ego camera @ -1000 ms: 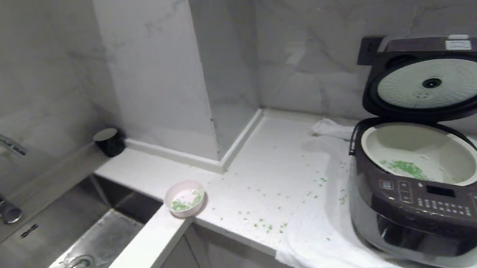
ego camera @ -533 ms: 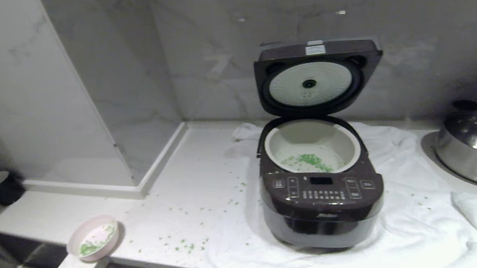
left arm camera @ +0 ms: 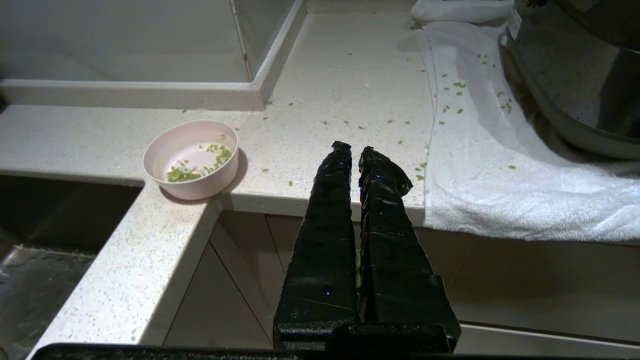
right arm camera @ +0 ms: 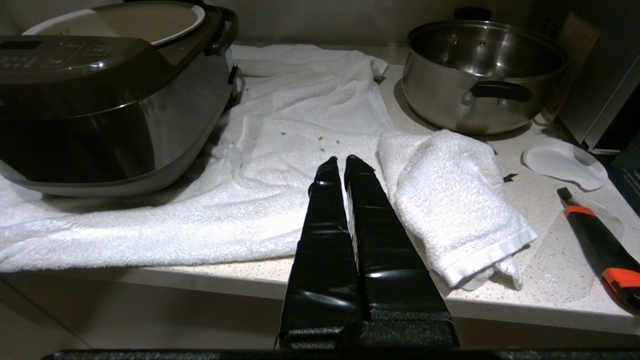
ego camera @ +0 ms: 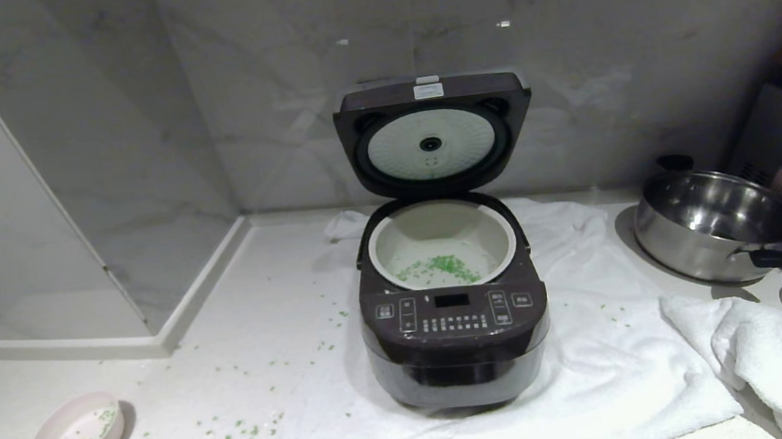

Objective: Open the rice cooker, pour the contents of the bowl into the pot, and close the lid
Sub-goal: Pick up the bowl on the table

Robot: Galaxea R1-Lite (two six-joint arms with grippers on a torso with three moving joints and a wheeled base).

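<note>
The rice cooker (ego camera: 456,330) stands on a spread white towel (ego camera: 586,381) in the middle of the pale stone counter (ego camera: 255,316), its lid (ego camera: 434,135) raised upright against the marble wall with the silvery-white inner plate facing forward. Inside, the pot (ego camera: 441,243) holds a small scatter of green chopped bits (ego camera: 441,267) on its floor. The bowl (ego camera: 75,434) sits well apart to the left, at the counter's front corner, with a few green bits left in it; more green flecks (ego camera: 246,431) lie strewn over the counter and towel between bowl and cooker. To the right rest a steel pan (ego camera: 719,222), a folded white cloth (ego camera: 774,352) and, at the edge, a black and orange knife (right arm camera: 597,247). The left gripper (left arm camera: 354,148) hangs off the counter's front edge between bowl and towel, fingers nearly together with a small green bit between them. The right gripper (right arm camera: 338,160) hovers over the towel beside the folded cloth, fingers likewise together, holding nothing
</note>
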